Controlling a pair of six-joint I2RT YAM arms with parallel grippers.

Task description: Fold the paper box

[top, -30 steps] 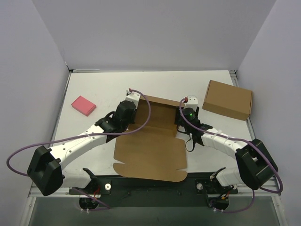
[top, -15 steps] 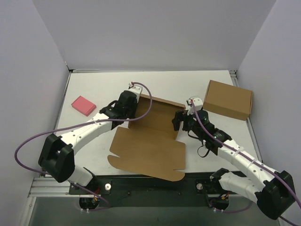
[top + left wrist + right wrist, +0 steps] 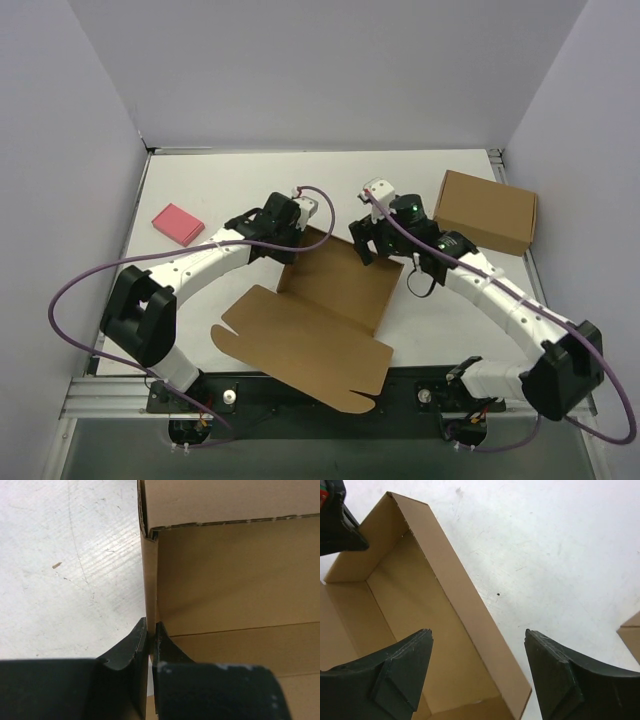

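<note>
The paper box (image 3: 335, 290) lies mid-table as a half-formed brown tray with raised walls, its big lid flap (image 3: 295, 350) spread flat towards the near left. My left gripper (image 3: 296, 236) is shut on the tray's far-left side wall; in the left wrist view its fingers (image 3: 135, 645) pinch that thin wall's edge (image 3: 150, 590). My right gripper (image 3: 363, 247) hangs open at the tray's far-right corner. In the right wrist view the right gripper (image 3: 477, 635) straddles the long wall (image 3: 455, 590) without touching it.
A second, fully formed brown box (image 3: 485, 212) stands at the far right, close to my right arm. A small pink block (image 3: 178, 224) lies far left. The white table (image 3: 220, 180) is enclosed by grey walls on three sides.
The right gripper let go, opened wide and swung back and left to the tray's far corner. The left gripper moved right with its wall, and the box turned so the lid points near left.
</note>
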